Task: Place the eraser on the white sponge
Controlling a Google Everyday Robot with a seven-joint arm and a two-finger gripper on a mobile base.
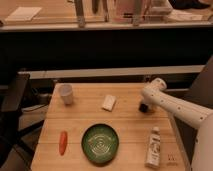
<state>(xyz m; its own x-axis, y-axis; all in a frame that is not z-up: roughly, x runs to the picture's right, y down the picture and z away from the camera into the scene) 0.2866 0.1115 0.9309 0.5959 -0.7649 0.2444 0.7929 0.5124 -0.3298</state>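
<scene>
The white sponge (pixel 108 102) lies flat on the wooden table (pixel 130 125), at the centre toward the back. My gripper (pixel 144 105) hangs from the white arm at the table's right side, pointing down and reaching the tabletop about a sponge's length right of the sponge. The eraser (pixel 145 109) shows only as a small dark shape right at the gripper's tip. I cannot tell it apart from the gripper's own dark parts, nor whether it is held.
A white cup (pixel 66 93) stands at the back left. A green plate (pixel 100 143) sits front centre, with an orange carrot (pixel 63 142) to its left. A clear bottle (pixel 154 147) with a white cap lies front right. A dark chair (pixel 12 100) stands left of the table.
</scene>
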